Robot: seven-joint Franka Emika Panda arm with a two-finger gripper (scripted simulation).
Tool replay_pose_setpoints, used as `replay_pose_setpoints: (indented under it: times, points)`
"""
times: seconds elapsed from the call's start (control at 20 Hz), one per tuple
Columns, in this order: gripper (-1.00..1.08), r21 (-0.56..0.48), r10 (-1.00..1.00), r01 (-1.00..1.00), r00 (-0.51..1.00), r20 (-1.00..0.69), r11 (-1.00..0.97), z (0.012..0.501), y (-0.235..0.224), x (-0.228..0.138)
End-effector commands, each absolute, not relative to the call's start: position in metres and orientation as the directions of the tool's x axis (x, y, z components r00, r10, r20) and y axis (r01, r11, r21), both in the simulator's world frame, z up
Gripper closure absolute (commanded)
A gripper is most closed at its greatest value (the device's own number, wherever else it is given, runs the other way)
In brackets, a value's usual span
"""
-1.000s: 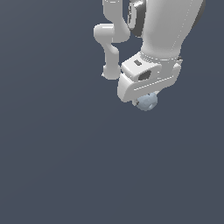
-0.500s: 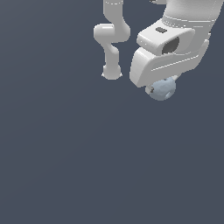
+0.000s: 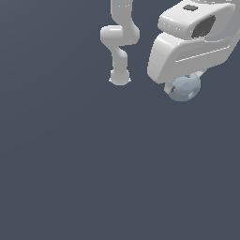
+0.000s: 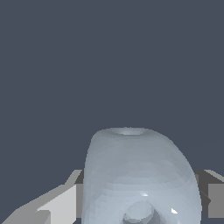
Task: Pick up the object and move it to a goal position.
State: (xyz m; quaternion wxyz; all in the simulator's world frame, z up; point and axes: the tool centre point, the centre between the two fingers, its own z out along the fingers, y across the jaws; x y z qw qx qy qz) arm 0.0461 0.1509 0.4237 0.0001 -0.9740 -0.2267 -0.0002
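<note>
Aloft, pincer (image 3: pixel 180 86) grips ball (image 3: pixel 185 87)

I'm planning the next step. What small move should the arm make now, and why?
Probably keep carrying with the claw shut: the ball sits between its fingers on both sides, under the white hand. No goal marker shows, so the direction cannot be told.

Pretty clearly a bare simulator scene, not a real room: flat slate-grey backdrop (image 3: pixel 70 178) everywhere, plus a smooth, untextured white robot arm (image 3: pixel 119 42).
</note>
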Motion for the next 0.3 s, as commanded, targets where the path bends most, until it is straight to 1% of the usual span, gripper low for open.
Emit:
replay_pose_setpoints:
  times: [0.0, 0.25]
  points:
    - [1.08, 0.000, 0.441, 0.441, 0.897, 0.000, -0.897, 0.4273, 0.1522, 0.0474]
    - [1.08, 0.000, 0.441, 0.441, 0.897, 0.000, -0.897, 0.4294, 0.1530, 0.0483]
